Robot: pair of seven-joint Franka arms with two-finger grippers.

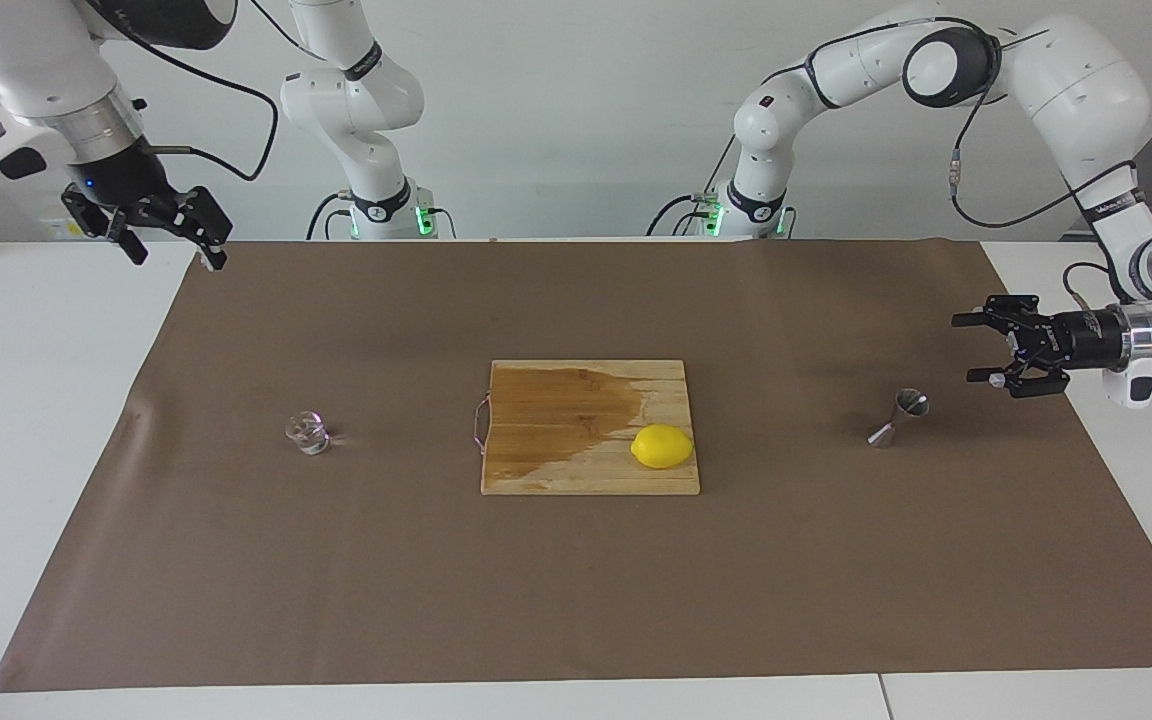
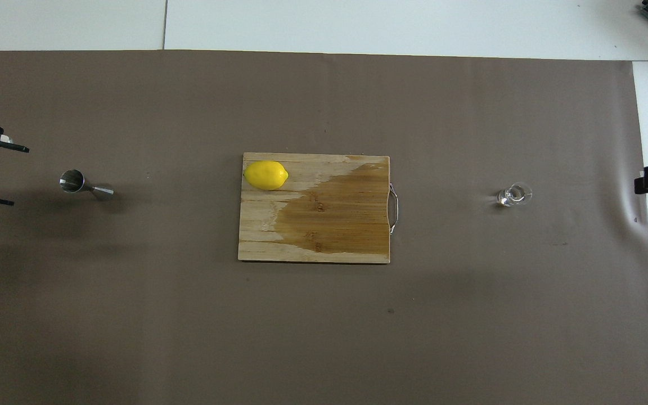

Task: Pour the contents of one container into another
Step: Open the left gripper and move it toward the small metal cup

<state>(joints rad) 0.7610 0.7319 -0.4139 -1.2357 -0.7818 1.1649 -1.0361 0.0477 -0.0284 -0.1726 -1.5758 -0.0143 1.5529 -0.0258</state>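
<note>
**Both grippers standing open while cup and jigger are sitting untouched**

While the steel jigger (image 1: 901,417) is standing upright on the brown mat (image 1: 576,600) toward the left arm's end of the table, the left gripper (image 1: 976,349) is hanging in the air just beside it, off toward that same end, apart from it. Its arm is reaching in from the side with the wrist lying roughly level, so the fingers are pointing along the table toward the jigger. Those fingers are spread wide and are grasping nothing. In the overhead view the left gripper (image 2: 14,175) is showing only at the edge, its two tips splayed, with the jigger (image 2: 79,184) lying clear of them.

The clear glass cup (image 1: 308,433) is sitting on the mat toward the right arm's end of the table, well apart from the jigger, with the wooden cutting board (image 1: 576,470) lying between the two. A lemon (image 1: 662,446) is resting on the board, at the corner toward the jigger and farther from the robots. A darker patch is covering much of the board's surface on the side toward the cup.

The right gripper (image 1: 176,240) is waiting up in the air by the middle of the mat's edge, at the right arm's end, well apart from the cup. Its fingers are parted too and are carrying nothing.
</note>
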